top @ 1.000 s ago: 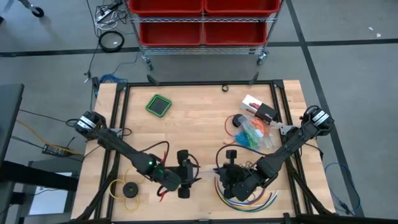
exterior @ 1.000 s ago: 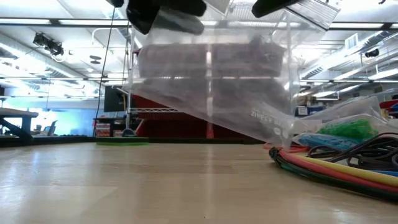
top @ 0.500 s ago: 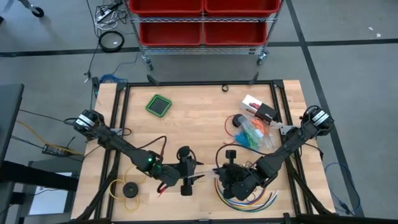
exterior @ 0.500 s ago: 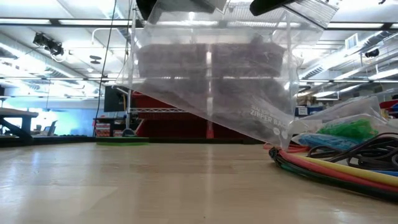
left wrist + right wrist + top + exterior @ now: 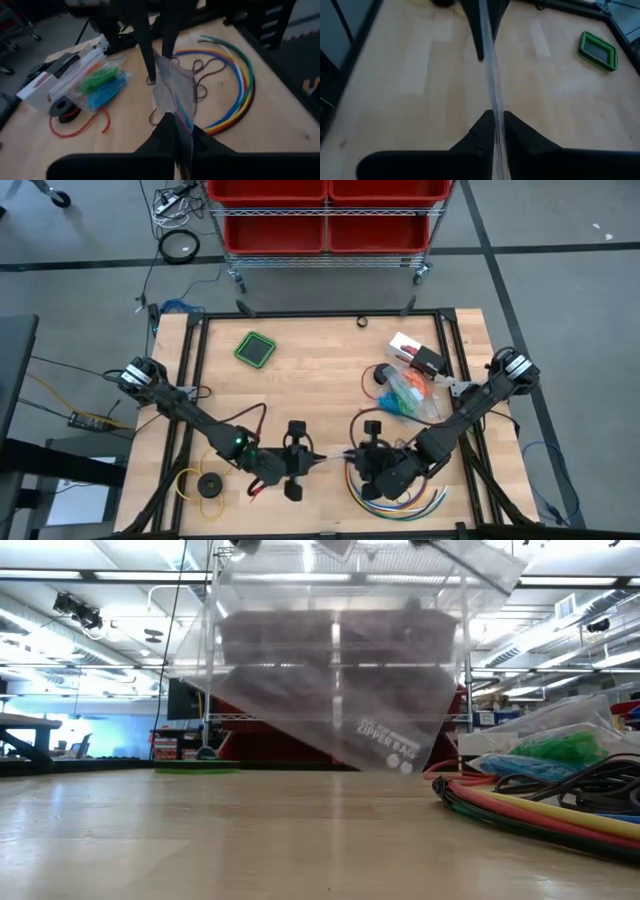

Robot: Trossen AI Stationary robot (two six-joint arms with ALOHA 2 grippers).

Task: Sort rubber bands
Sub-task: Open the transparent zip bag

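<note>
A clear zipper bag (image 5: 335, 660) hangs above the table's near middle, between my two grippers. My left gripper (image 5: 300, 463) is shut on its left end and my right gripper (image 5: 362, 457) on its right end. Thin dark loops (image 5: 200, 82) show at the bag; I cannot tell whether they are inside it or on the table behind. More rubber bands, in green (image 5: 100, 77), blue (image 5: 107, 95) and orange (image 5: 400, 392) bunches, lie in clear bags at the right back of the table. My left gripper pinches the bag's upper edge (image 5: 176, 129) at its left end between the two fingers, coming from the table's left. The bag hangs below, clear of the table, its lower corner (image 5: 398, 766) lowest. My right gripper pinches the same upper edge at its right end (image 5: 494, 120) between the two fingers, coming from the table's right. The edge runs straight across (image 5: 487, 60) to the other gripper.
A coil of coloured cables (image 5: 395, 495) lies under my right arm near the front edge. A yellow ring with a black disc (image 5: 203, 483) lies at the front left. A green square pad (image 5: 256, 348) and a white box (image 5: 412, 352) sit farther back.
My left gripper, open a second ago, has moved onto the bag's left end and shut on it. The bag, held before by my right gripper alone and hanging slanted, now hangs from both ends. Its lower corner has swung toward the table's left.
</note>
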